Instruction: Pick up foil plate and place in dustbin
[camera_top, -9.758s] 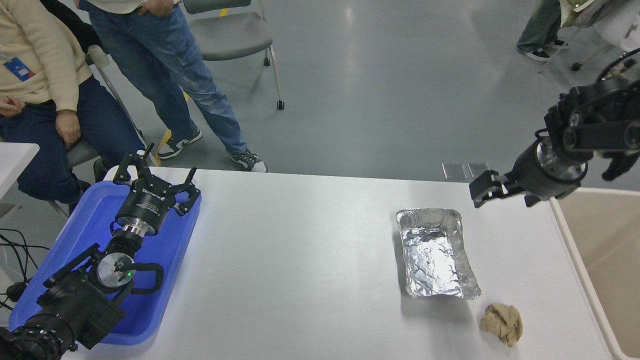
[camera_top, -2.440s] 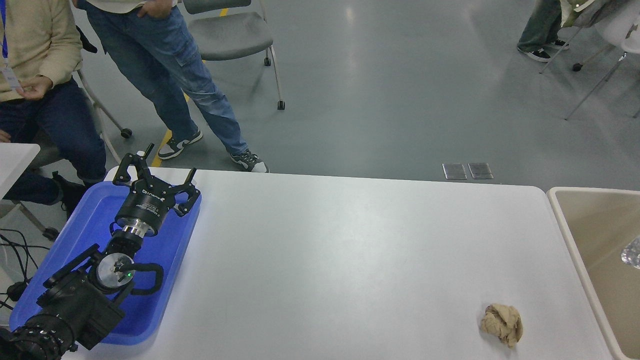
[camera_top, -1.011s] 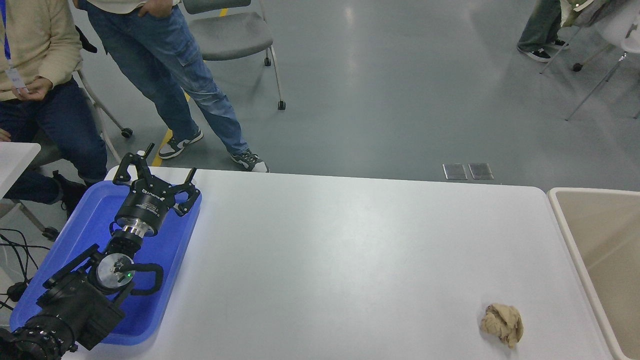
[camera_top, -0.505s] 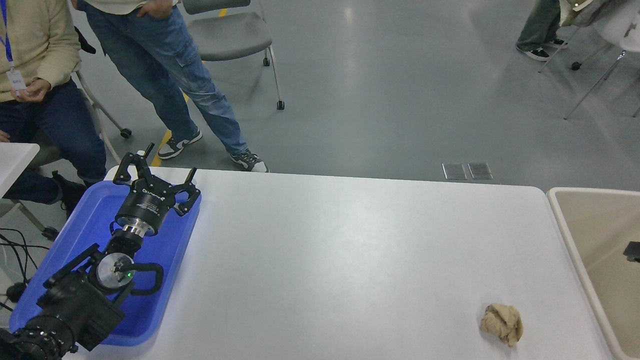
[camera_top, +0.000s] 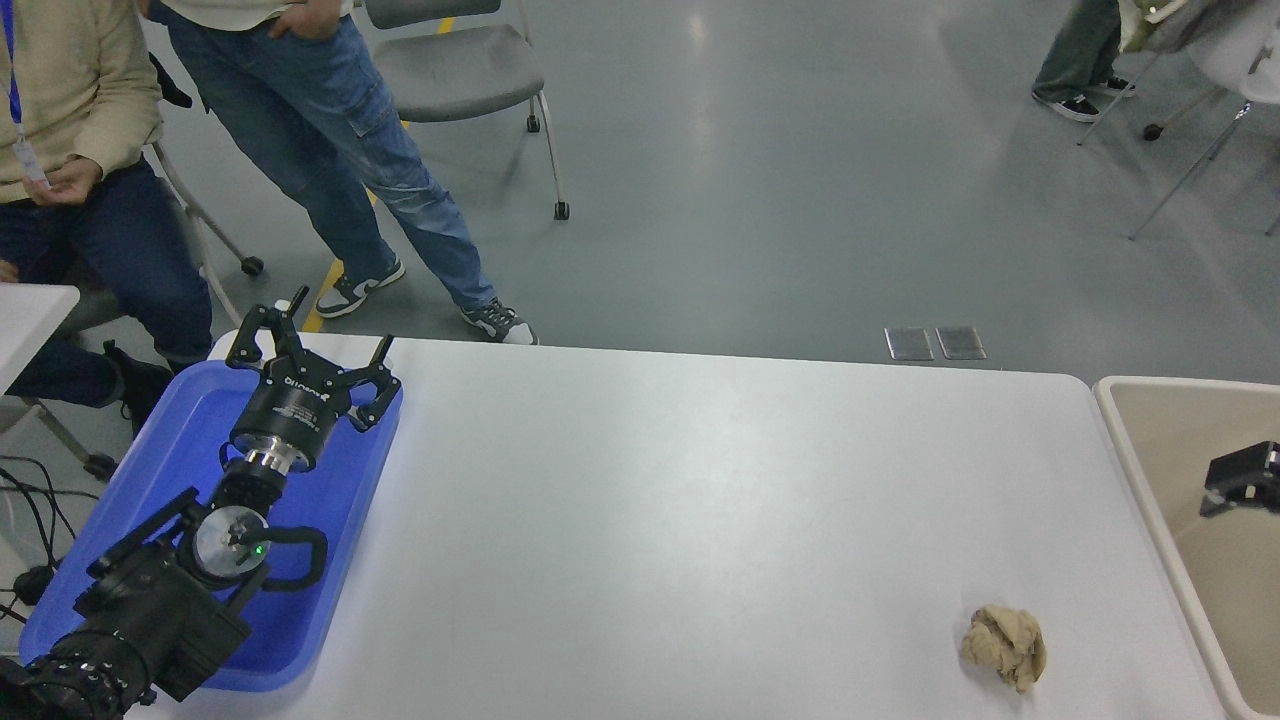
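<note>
The foil plate is not in view anywhere on the table. The dustbin (camera_top: 1190, 383) is a beige bin with a pale thick rim, standing against the table's right end. Only its left part shows, and what I see of its tan inside is bare. A black part of my right gripper (camera_top: 1243, 472) reaches in from the right edge, above the bin's inside. Nothing shows in it. My left gripper (camera_top: 305, 345) is parked at the lower left over the blue tray, open and empty.
A flat blue tray (camera_top: 330, 560) lies at the table's left end under my left arm. A crumpled tan paper wad (camera_top: 1005, 647) lies near the front right of the white table (camera_top: 650, 520). Two people and a grey chair are beyond the far left.
The foil plate lay on the table 9.8 s ago and has been gone from it since 2.4 s ago. In the last half second my right gripper came further into view over the bin.
</note>
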